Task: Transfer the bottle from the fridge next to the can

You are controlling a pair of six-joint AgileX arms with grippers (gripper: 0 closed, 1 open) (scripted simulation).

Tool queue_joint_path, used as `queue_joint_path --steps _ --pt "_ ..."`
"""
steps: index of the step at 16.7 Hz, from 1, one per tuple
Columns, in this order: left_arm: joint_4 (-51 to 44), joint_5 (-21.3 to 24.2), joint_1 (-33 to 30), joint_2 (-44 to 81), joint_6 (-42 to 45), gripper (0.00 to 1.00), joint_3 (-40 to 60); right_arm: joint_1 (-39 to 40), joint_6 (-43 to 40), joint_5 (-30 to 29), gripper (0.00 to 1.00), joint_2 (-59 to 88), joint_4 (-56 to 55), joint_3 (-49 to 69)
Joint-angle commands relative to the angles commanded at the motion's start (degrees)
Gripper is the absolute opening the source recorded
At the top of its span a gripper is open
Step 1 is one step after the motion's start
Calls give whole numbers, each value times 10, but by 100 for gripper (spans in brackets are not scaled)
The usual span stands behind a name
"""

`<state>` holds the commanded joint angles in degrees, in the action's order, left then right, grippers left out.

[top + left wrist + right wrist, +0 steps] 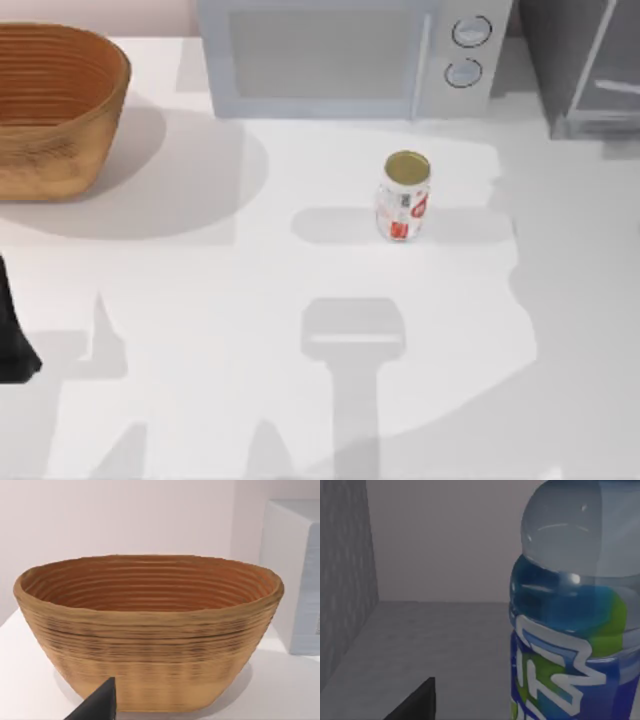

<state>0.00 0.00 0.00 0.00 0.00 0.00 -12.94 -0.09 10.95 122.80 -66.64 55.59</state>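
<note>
**Q:** What stood on the white counter [200, 300], largest first?

**A:** A light grey microwave with two round knobs [340, 55] stood at the back, and the dark grey box-shaped fridge [585, 65] with its pale-framed see-through door at the back right. A woven tan basket [55, 105] sat at the back left. The short white can with red markings and a gold top [404, 197] stood upright in front of the microwave, marking the target spot.

**Q:** Where was the bottle?

**A:** The clear plastic bottle of blue liquid with a blue-green label [575, 630] stood upright on a grey floor between grey walls, probably the fridge's interior, very close to the right wrist camera.

**Q:** The fingers?

**A:** One dark fingertip of the right gripper [415, 702] lay beside the bottle; I cannot tell their opening. The left gripper [95, 705] faced the basket, apparently parked, opening likewise unclear.
</note>
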Motion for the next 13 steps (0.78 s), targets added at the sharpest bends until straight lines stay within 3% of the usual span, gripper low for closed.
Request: queue_joint_path --steps 8,13 --pt "0 0 0 0 0 100 0 0 0 1 100 24 -14 13" --pt "0 0 0 0 0 100 0 5 -1 -6 100 64 23 92"
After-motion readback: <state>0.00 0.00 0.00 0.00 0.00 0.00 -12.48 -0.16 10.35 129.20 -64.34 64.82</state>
